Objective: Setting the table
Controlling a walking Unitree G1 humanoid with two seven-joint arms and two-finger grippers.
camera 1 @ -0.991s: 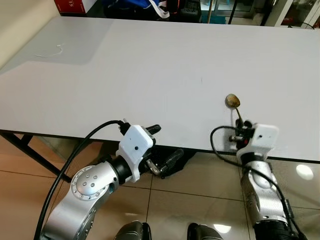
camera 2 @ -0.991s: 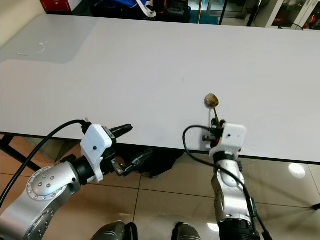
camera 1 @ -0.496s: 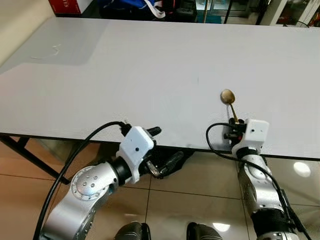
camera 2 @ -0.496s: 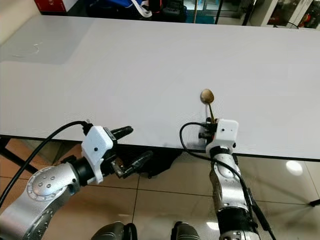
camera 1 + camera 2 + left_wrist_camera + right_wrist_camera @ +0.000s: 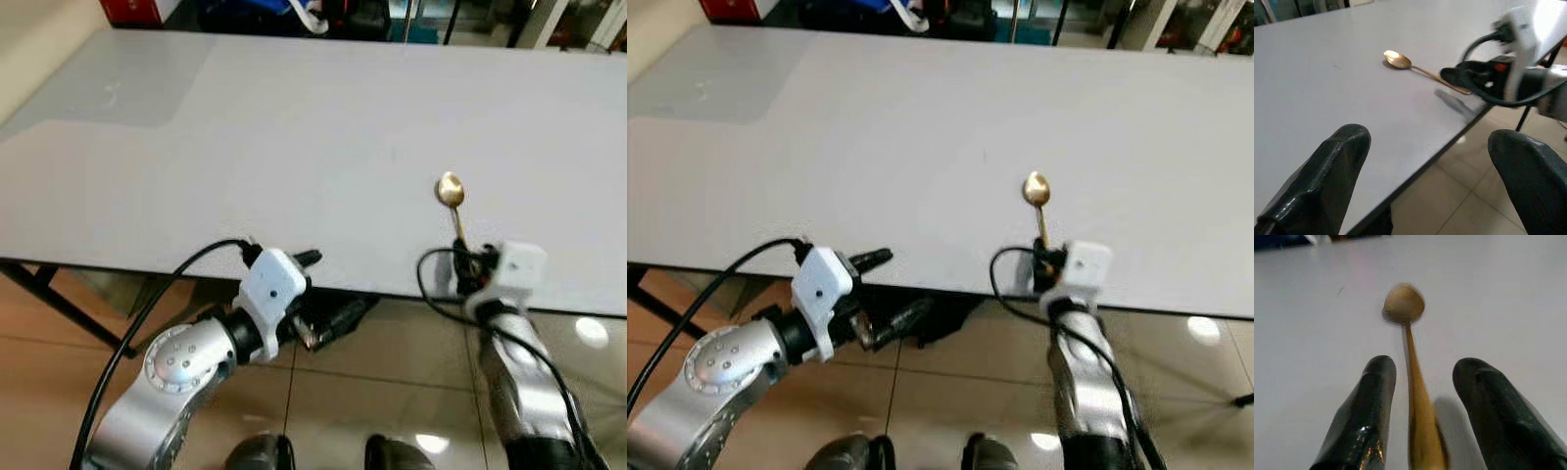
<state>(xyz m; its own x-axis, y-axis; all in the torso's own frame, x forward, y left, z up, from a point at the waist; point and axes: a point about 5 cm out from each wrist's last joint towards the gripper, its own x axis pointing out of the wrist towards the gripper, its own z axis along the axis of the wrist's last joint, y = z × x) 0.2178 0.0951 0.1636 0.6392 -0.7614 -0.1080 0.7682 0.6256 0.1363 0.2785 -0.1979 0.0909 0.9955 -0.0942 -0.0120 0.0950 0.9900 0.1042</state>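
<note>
The spoon [image 5: 452, 200] lies on the table [image 5: 245, 147] near its front edge, over on my right, bowl end pointing away from me, with my right gripper [image 5: 1420, 421] straddling its handle from the edge and my left gripper [image 5: 328, 294] hanging off the front edge, further left.

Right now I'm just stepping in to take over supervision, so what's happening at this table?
The robot stands at the near edge of a white table, working on a gold spoon that lies flat on it, bowl pointing away. Its right hand is at the spoon's handle, fingers open on either side of it, not clamped. The left hand hovers open at the table edge, holding nothing.
</note>
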